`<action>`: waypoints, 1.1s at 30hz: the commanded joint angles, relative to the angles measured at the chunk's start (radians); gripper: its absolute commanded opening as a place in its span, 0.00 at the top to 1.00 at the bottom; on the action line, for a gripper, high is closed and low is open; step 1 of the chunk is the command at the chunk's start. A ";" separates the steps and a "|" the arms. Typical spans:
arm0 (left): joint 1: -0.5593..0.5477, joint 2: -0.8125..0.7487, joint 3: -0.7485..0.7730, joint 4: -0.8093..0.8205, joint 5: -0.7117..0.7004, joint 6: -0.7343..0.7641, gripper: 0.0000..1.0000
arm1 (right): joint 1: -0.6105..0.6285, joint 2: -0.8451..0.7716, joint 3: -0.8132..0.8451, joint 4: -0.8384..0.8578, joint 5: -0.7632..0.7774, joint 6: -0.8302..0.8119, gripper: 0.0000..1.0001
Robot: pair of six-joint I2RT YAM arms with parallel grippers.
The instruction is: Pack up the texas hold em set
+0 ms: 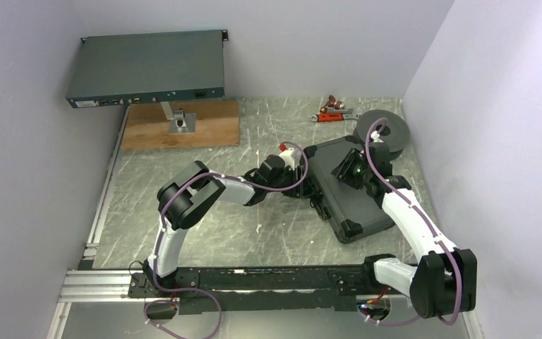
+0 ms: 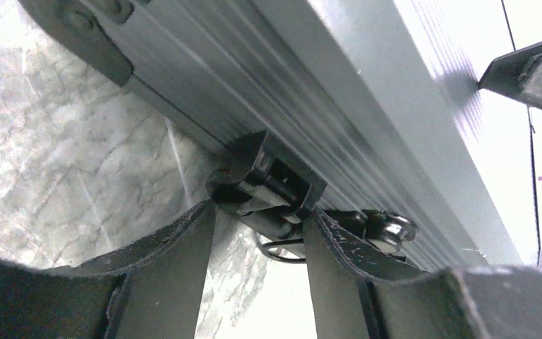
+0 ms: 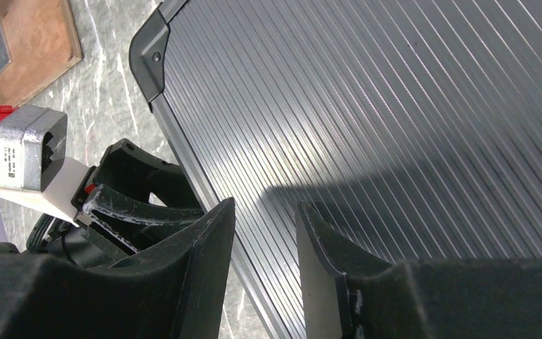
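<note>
The texas hold em set's case (image 1: 353, 201) lies shut on the table, its ribbed lid (image 3: 367, 106) facing up. The chips, cards and dice are out of view. My left gripper (image 1: 312, 188) sits at the case's left long edge. In the left wrist view its fingers stand apart on either side of a black latch (image 2: 268, 187), so the left gripper (image 2: 260, 217) is open and not clamping it. My right gripper (image 1: 346, 169) hovers over the lid near that same edge. It is open (image 3: 265, 208), with only the lid's ribs showing between its fingers.
A flat grey-blue rack unit (image 1: 148, 67) stands on a post over a wooden board (image 1: 183, 126) at the back left. A black spool (image 1: 387, 131) touches the case's far corner, and a red tool (image 1: 335, 113) lies behind it. An aluminium rail (image 1: 254, 277) runs along the near edge.
</note>
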State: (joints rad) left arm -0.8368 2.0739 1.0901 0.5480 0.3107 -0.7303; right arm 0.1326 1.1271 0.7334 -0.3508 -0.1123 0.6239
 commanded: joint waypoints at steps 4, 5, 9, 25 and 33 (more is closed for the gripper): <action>-0.010 -0.028 0.032 0.030 -0.091 -0.017 0.45 | -0.004 0.081 -0.032 -0.163 0.072 -0.031 0.59; -0.011 -0.033 0.021 0.041 -0.106 -0.018 0.45 | -0.004 0.081 -0.030 -0.162 0.072 -0.032 0.59; -0.006 -0.008 0.036 0.082 -0.107 0.043 0.46 | -0.004 0.085 -0.021 -0.164 0.065 -0.039 0.59; 0.045 0.112 0.019 0.386 0.103 0.256 0.59 | -0.004 0.104 -0.027 -0.165 0.031 -0.050 0.61; 0.044 -0.051 -0.013 0.063 0.062 0.286 0.80 | -0.004 0.117 -0.044 -0.146 0.033 -0.046 0.61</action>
State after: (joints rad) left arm -0.8047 2.1551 1.0782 0.7925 0.4152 -0.4656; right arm 0.1276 1.1858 0.7601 -0.3115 -0.1051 0.6048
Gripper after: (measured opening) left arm 0.465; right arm 0.387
